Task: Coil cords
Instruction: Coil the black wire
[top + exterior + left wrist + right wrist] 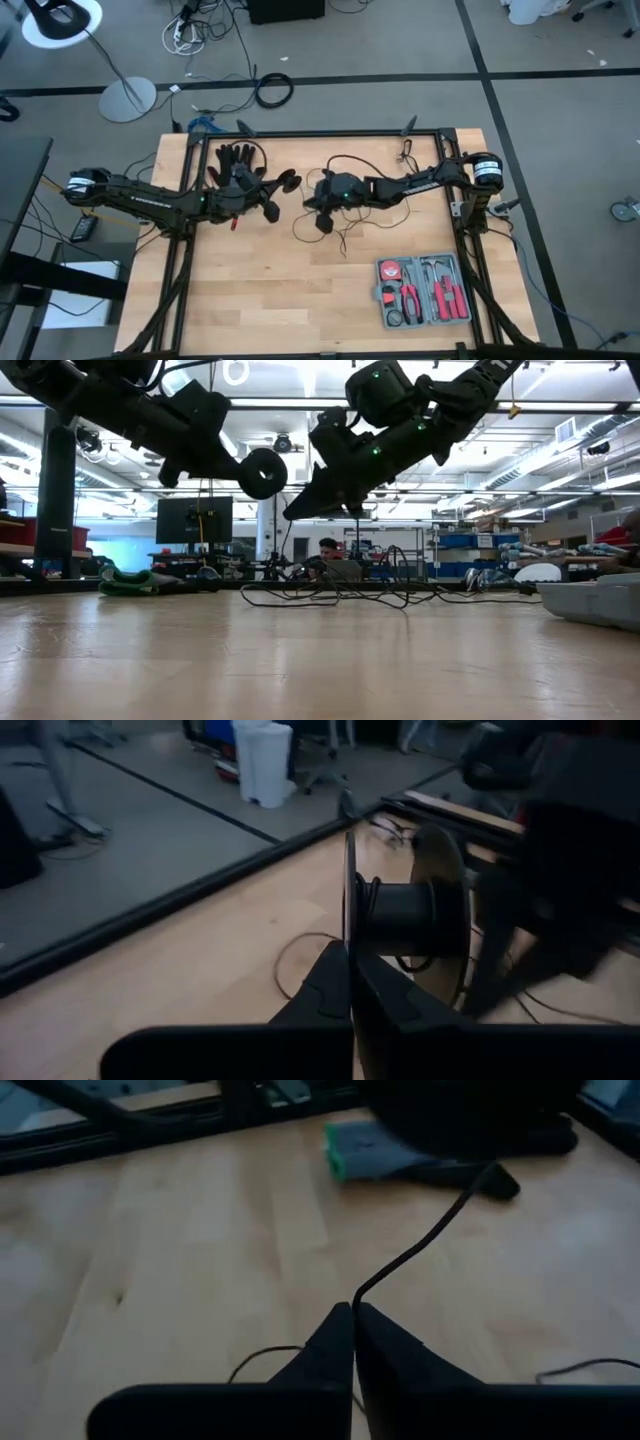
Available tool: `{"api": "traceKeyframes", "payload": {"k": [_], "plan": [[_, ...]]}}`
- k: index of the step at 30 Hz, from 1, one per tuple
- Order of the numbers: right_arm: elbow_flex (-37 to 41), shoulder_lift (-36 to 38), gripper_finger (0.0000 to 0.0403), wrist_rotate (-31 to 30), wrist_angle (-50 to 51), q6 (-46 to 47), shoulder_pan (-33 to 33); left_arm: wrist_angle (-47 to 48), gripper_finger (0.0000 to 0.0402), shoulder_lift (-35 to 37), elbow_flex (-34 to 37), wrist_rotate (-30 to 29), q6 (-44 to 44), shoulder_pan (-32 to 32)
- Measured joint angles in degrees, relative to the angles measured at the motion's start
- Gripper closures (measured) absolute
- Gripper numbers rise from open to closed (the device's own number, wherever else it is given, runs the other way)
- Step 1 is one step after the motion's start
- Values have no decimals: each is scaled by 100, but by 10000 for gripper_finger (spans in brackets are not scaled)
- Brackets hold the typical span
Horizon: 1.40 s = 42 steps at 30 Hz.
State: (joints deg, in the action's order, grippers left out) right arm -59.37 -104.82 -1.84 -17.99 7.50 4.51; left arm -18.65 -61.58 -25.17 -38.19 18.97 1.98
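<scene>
The cord is a thin black wire (345,238) lying in loose loops on the wooden table, partly wound on a small black round spool (262,473) with two flat discs. The spool also shows in the high view (288,181), near the table's middle. My left gripper (351,958) is shut on the spool and holds it above the table. My right gripper (354,1308) is close to the spool's right, also raised, and is shut on the wire. It also shows in the high view (322,220). My left gripper pinches the rim of one spool disc (350,925) between its two fingers, which come at it edge-on. The spool is lifted clear of the table, discs upright, with wire wound on its hub (400,915). My right gripper pinches a single strand of the wire (362,1292) between its fingertips. The fingers slant down and toward the table's left. From the fingers the strand rises in a fairly straight line (440,1225) toward the dark shape beyond. More wire lies slack on the table (262,1352).
A black glove (237,160) lies at the far left of the table, behind the left arm. An open grey tool case (425,292) sits at the near right. A black frame (320,134) borders the table. Bare wood lies at the near left.
</scene>
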Motion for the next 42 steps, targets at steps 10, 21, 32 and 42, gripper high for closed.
{"api": "traceKeyframes", "payload": {"k": [10,21,32,42], "plan": [[0,317,342,34,1572,-173,-24,19,401,0,0,-488,-33,0],[487,1806,360,-1204,3118,-172,-192,-71,401,0,0,-488,-29,0],[2951,1012,364,-1252,-3746,-461,-179,-379,401,2,-2,-455,-51,0],[1577,-827,325,-1673,-4418,-883,-51,-431,401,2,-2,-440,-51,0]]}}
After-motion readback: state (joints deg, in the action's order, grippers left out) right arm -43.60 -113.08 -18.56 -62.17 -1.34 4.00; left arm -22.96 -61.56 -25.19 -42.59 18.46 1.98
